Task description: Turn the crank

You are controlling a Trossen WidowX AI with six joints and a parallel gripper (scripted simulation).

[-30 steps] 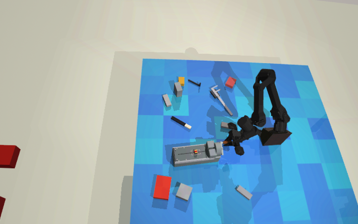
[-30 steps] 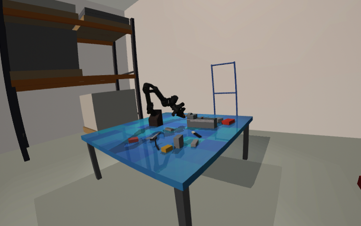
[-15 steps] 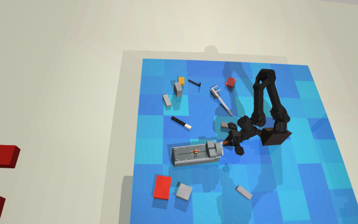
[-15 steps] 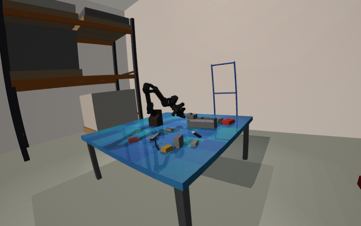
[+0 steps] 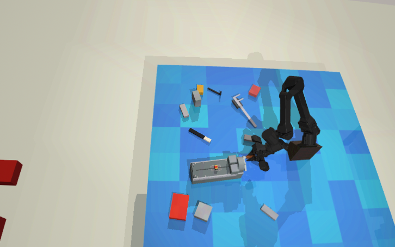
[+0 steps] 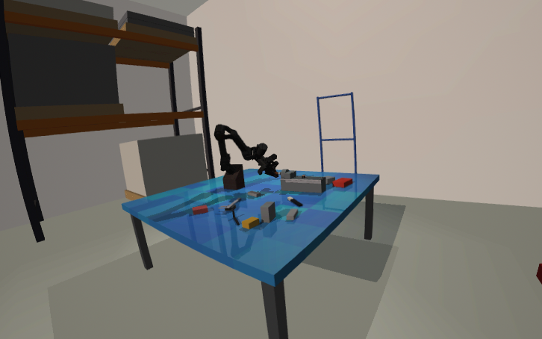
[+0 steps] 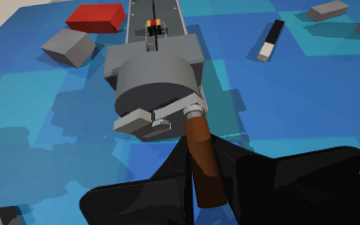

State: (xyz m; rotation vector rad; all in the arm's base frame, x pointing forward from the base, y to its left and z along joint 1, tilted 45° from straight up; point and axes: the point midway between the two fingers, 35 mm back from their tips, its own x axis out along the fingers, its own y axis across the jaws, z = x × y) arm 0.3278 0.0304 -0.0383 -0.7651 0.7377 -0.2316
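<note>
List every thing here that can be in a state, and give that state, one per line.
gripper: shut on the brown crank handle.
crank arm: lying roughly level across the front of the grey drum.
red pointer: on the slide, between two yellowish marks; exact alignment too small to tell.
grey machine: lying flat on the blue table.
caliper: lying flat, untouched.
</note>
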